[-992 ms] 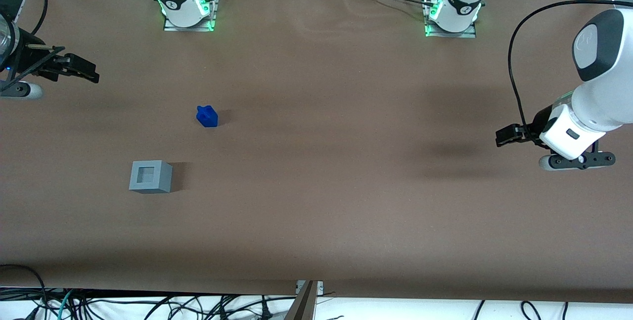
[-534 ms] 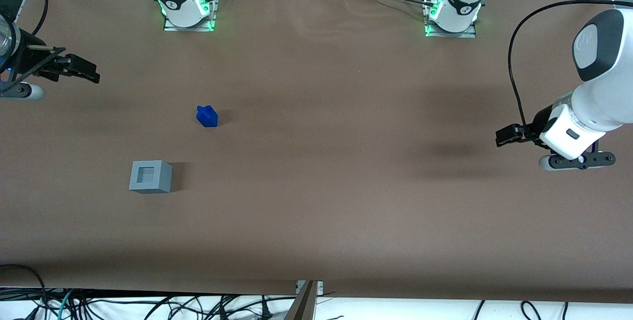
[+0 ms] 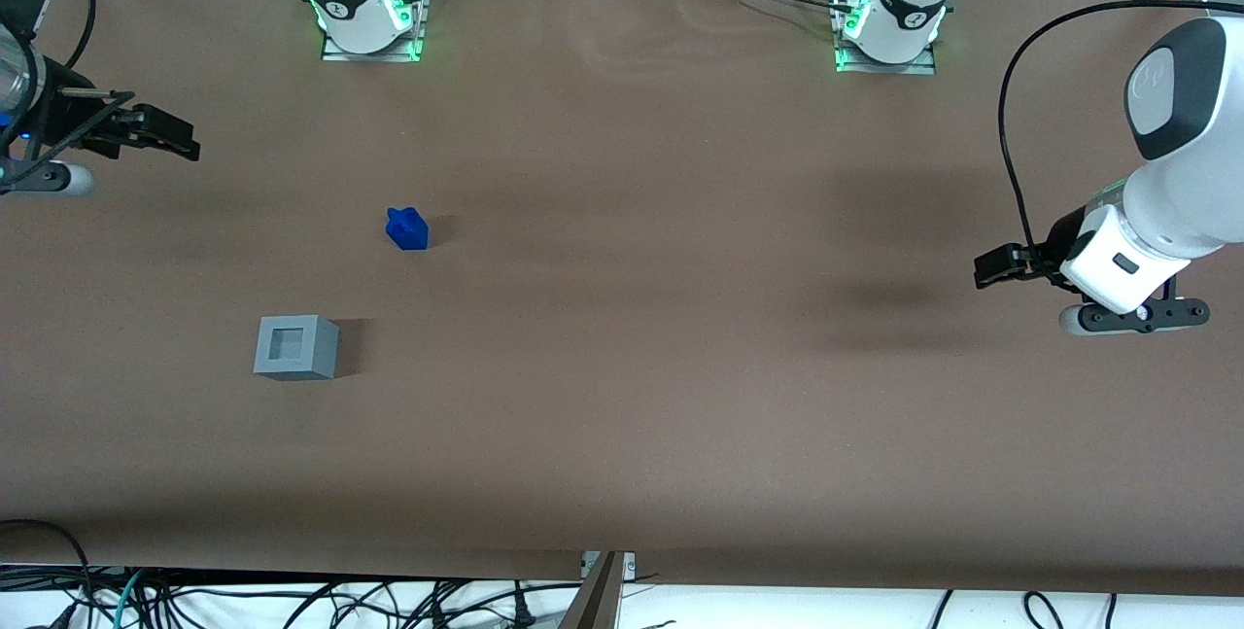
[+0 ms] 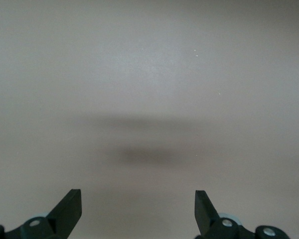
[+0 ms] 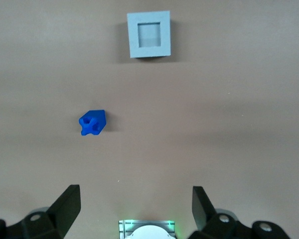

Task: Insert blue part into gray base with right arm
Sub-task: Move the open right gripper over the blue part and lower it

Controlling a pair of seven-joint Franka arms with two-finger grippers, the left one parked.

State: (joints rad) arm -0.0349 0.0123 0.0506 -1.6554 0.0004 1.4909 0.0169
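Note:
The blue part [image 3: 407, 228] lies on the brown table, away from the gray base [image 3: 296, 347], which stands nearer to the front camera with its square socket facing up and empty. The right arm's gripper [image 3: 188, 147] hangs above the table at the working arm's end, farther from the front camera than the blue part and well apart from both objects. In the right wrist view the gripper [image 5: 134, 193] is open and empty, with the blue part [image 5: 92, 122] and the gray base [image 5: 149, 35] both in sight on the table below.
Two arm bases with green lights [image 3: 369, 21] [image 3: 886, 26] stand at the table edge farthest from the front camera; one shows in the right wrist view [image 5: 147, 230]. The parked arm [image 3: 1147, 221] hangs over its own end. Cables [image 3: 292, 600] lie below the near edge.
The right arm's gripper has shifted very slightly toward the table's middle. The blue part and the gray base have not moved.

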